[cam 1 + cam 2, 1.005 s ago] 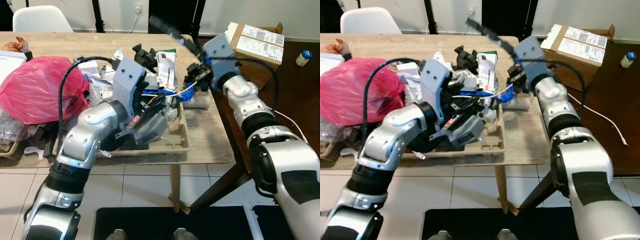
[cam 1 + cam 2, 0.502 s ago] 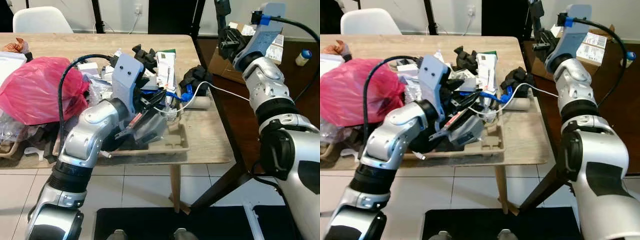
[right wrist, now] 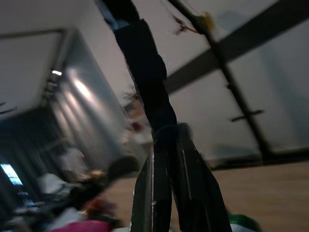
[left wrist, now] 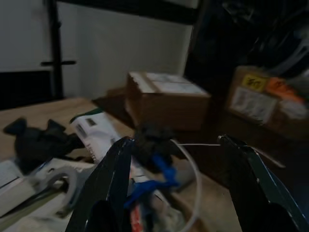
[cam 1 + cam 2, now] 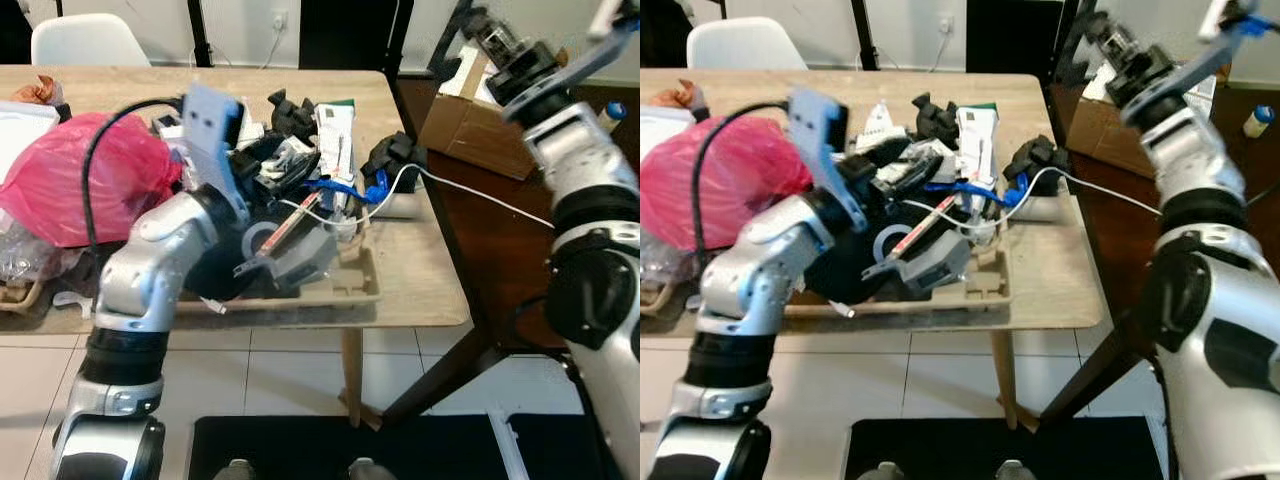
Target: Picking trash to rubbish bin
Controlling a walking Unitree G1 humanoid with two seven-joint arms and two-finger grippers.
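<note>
A heap of trash fills a cardboard tray on the wooden table: a white carton, a tape roll, blue scraps and a black foam lump. My left gripper hovers over the heap, open, with the lump and a white cable showing between its fingers. My right gripper is raised high off the table's right side, above the cardboard box. In the right wrist view its fingers are shut on a black strip.
A red plastic bag and more packaging lie on the table's left. The white cable runs off the right edge towards the dark table. A white chair stands behind, and a small bottle sits on the dark table at the right.
My right arm has swung up and to the right, away from the heap, carrying the black strip. My left wrist has lifted and turned left above the tray.
</note>
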